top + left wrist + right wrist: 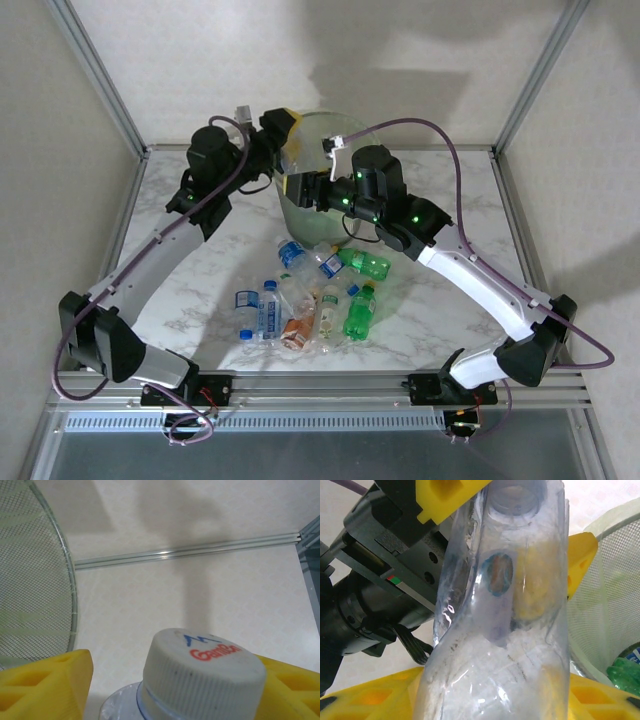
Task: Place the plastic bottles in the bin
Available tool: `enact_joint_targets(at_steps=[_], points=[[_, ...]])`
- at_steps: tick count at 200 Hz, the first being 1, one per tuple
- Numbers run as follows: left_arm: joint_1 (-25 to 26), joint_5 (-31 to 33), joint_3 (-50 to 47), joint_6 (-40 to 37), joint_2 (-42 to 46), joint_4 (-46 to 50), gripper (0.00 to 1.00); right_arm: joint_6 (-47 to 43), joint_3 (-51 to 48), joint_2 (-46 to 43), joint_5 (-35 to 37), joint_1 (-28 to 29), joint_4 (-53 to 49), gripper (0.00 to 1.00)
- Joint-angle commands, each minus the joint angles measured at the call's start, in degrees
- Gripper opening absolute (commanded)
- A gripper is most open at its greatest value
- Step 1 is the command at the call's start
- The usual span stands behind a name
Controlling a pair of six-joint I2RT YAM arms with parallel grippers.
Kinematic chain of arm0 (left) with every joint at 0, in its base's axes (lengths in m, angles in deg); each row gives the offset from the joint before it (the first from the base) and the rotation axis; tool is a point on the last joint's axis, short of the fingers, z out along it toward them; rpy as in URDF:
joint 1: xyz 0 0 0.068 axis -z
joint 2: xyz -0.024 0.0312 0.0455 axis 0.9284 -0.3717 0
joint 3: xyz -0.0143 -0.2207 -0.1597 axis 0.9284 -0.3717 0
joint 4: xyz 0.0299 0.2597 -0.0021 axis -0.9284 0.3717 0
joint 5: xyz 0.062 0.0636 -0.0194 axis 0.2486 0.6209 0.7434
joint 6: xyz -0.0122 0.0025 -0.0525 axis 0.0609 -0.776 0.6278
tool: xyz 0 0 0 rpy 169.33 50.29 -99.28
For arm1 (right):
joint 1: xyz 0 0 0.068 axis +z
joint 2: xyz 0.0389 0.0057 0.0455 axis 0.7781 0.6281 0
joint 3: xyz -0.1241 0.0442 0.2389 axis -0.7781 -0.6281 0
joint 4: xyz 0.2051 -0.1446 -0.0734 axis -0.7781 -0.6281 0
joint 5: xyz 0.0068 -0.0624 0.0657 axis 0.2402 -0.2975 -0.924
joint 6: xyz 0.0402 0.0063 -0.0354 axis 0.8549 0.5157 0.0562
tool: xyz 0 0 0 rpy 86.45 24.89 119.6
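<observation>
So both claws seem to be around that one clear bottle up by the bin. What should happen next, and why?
Probably the left gripper should open wide and back off. The clear bottle sits between both grippers' yellow fingers. The right gripper presses against its sides, and the bin is right beside it. With the left one clear, the right gripper could likely carry the bottle over the rim alone.

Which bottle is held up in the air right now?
The clear white-capped bottle, between the left pincer and right pincer beside the bin; the heaped bottles lie untouched on the table.
</observation>
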Motion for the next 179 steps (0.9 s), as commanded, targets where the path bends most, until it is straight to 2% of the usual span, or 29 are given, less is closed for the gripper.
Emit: enact_joint_targets(at_steps=[1, 36, 59, 68, 102, 125, 141, 179], points=[[0.6, -0.1, 2.7, -0.4, -1.1, -2.0, 0.78, 0.0, 1.1, -1.9, 2.4, 0.4, -0.5, 0.55], [0.8, 1.1, 5.1, -1.9, -3.6, 0.3, 0.87, 1.0, 4.0, -0.5, 7.9, -0.4, -4.7, 0.55], [0.8, 3.9, 6.8, -5.4, -4.3, 6.0, 0.94, 2.3, 5.5, 0.3, 10.3, -2.2, -7.2, 0.55], [0.8, 5.7, 7.4, -7.5, -4.1, 8.6, 0.99, 2.9, 5.9, 0.5, 10.5, -3.1, -7.7, 0.55], [0.2, 11.7, 10.3, -14.6, -3.5, 17.8, 1.00, 2.7, 9.2, 2.8, 10.3, -5.4, -10.5, 0.55], [0.0, 19.1, 12.5, -21.6, -1.3, 24.0, 1.00, 1.8, 14.9, 6.7, 11.7, -6.7, -14.6, 0.56], [0.1, 23.9, 11.3, -26.0, 2.4, 24.6, 1.00, 0.8, 19.0, 10.5, 12.8, -7.1, -17.2, 0.55], [-0.9, 29.4, 2.8, -33.6, 13.4, 23.6, 1.00, -1.3, 26.2, 19.8, 16.7, -7.1, -20.3, 0.56]])
